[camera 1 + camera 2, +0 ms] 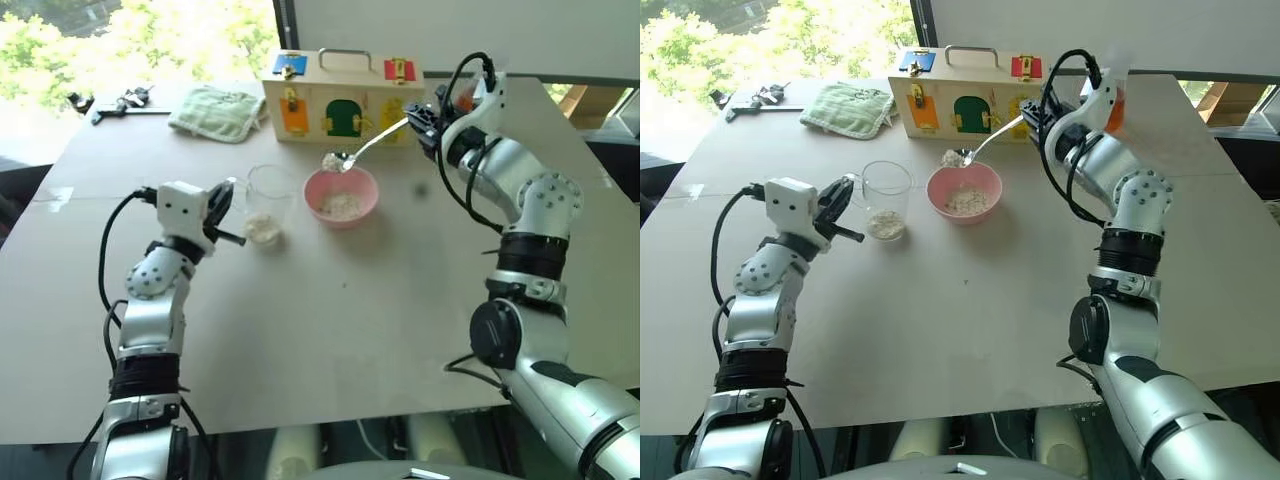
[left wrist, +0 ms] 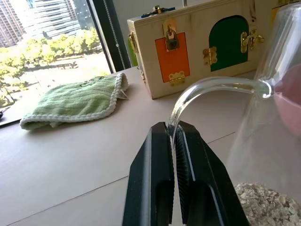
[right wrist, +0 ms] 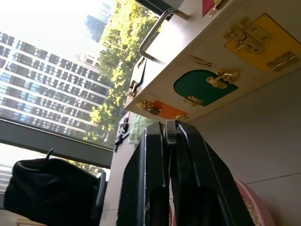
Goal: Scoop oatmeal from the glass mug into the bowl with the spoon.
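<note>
- The green cloth (image 1: 217, 111) lies at the far left of the table (image 1: 330, 330), just beside the wooden latch box (image 1: 343, 98), which has orange, green and yellow doors.
- The left gripper (image 1: 224, 208) sits low over the table on the left side, its two black fingers (image 2: 155, 188) pinched together on the curved handle of the glass mug (image 1: 268, 203). In the left wrist view the clear handle runs straight into the gap between the pads.
- The glass mug stands upright just to the right of that gripper, touching it through the handle. A shallow layer of oatmeal (image 1: 263, 229) covers its bottom.
- The pink bowl (image 1: 341, 195) stands just beside the mug on its right, apart from it, and in front of the latch box. A small heap of oat flakes lies inside.
- The spoon (image 1: 366, 148) slants above the far rim of the bowl, its oval end lower and to the left, loaded with flakes, its handle rising to the right.
- The right gripper (image 1: 420, 120) hangs above the table to the right of the bowl, near the box's yellow door, its fingers (image 3: 188, 188) clamped tight on the end of the spoon handle, which shows as a thin metal strip between the pads in the right wrist view.
</note>
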Controlling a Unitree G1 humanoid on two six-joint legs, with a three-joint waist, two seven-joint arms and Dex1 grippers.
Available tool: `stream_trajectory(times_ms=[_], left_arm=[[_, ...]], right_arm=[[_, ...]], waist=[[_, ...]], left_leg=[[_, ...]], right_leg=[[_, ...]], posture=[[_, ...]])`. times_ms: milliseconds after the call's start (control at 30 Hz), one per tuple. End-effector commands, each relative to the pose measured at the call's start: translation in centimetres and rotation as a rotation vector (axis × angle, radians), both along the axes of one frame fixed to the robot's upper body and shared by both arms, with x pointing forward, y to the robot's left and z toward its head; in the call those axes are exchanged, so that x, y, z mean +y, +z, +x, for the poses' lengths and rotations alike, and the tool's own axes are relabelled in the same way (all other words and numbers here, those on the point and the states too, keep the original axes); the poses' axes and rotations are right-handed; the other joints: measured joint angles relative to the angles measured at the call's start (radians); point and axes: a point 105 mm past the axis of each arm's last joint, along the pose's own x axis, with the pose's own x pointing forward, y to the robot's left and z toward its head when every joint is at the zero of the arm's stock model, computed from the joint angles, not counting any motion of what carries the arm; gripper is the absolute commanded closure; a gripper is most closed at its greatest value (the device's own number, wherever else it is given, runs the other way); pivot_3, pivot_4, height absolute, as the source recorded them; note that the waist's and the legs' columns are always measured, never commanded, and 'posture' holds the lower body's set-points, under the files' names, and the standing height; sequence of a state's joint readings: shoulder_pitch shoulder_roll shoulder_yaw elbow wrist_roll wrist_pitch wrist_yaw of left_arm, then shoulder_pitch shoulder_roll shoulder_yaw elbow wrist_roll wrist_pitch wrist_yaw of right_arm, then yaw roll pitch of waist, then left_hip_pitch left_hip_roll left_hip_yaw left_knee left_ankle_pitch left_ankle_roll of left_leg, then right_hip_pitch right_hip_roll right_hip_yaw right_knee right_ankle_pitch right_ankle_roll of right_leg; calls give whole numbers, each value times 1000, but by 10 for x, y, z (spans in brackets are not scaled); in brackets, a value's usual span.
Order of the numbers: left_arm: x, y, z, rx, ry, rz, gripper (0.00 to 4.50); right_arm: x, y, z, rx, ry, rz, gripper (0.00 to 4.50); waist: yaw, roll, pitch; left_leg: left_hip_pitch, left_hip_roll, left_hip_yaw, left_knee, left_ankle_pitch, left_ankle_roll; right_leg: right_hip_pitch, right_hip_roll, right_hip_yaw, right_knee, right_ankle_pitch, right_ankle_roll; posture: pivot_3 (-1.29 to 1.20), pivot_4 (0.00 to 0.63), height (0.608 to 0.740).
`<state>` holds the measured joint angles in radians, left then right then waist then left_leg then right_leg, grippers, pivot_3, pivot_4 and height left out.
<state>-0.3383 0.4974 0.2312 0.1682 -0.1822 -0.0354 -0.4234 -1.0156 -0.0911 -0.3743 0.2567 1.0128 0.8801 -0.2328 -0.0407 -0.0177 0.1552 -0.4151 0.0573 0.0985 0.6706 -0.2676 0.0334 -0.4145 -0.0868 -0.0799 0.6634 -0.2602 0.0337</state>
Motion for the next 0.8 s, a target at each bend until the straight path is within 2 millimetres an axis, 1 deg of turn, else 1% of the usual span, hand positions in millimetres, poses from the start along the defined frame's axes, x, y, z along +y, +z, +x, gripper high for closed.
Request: stream_trajectory(times_ms=[33, 100, 200, 367, 467, 533, 600, 667, 700, 800], left_arm=[[25, 14, -6, -49, 78, 10, 4473], [28, 15, -7, -51, 88, 13, 4473], [31, 17, -7, -55, 98, 15, 4473], [32, 18, -7, -56, 102, 17, 4473], [31, 16, -6, -53, 101, 16, 4473], [29, 15, -5, -51, 98, 15, 4473], [27, 15, -4, -50, 94, 14, 4473], [26, 14, -4, -49, 90, 14, 4473], [25, 14, -3, -48, 89, 13, 4473], [23, 13, -3, -46, 83, 12, 4473]], right_arm=[[9, 10, -4, -207, -13, -235, 4500], [14, 13, -5, -287, -13, -311, 4500], [24, 23, -10, -458, -15, -474, 4500], [44, 43, -27, -663, 45, -572, 4500], [61, 52, -47, -848, 133, -685, 4500], [70, 51, -59, -934, 200, -742, 4500], [75, 48, -67, -1009, 242, -814, 4500], [76, 42, -69, -1008, 272, -822, 4500], [73, 38, -66, -959, 265, -789, 4500], [54, 28, -44, -722, 183, -622, 4500]], waist=[[-1, 0, 0], [-1, 1, 0], [1, 1, 0], [2, 1, 0], [2, 1, 0], [2, 1, 0], [2, 1, 0], [3, 0, 0], [3, 0, 0], [5, 0, 0]], left_leg=[[0, 0, 0, 0, 0, 0], [0, 0, -1, 0, 0, 0], [-1, 0, -1, 0, 0, 0], [-1, 0, -1, 0, 0, 0], [-1, 0, -1, 0, 0, 0], [-1, 0, -1, 0, 0, 0], [-1, 0, -1, 0, 0, 0], [-1, 0, -1, 0, 0, 0], [-1, 0, -1, 1, 0, 0], [0, 0, -1, 1, 0, 0]], right_leg=[[0, 0, 0, 0, 0, 0], [-1, 0, 1, 0, 0, 0], [-1, 0, 1, 0, 0, 0], [-1, 0, 1, 0, 0, 0], [-1, 0, 0, 0, 0, 0], [-1, 0, 0, 0, 0, 0], [-1, 0, 0, 0, 0, 0], [-1, 0, 0, 0, 0, 0], [-1, 0, 0, 0, 0, 0], [0, 0, -1, 1, 0, 0]], posture=[[0, 150, 740], [0, 150, 740], [0, 150, 740], [0, 150, 740], [0, 150, 740], [0, 150, 740], [0, 150, 740], [0, 150, 740], [0, 150, 740], [0, 150, 740]])
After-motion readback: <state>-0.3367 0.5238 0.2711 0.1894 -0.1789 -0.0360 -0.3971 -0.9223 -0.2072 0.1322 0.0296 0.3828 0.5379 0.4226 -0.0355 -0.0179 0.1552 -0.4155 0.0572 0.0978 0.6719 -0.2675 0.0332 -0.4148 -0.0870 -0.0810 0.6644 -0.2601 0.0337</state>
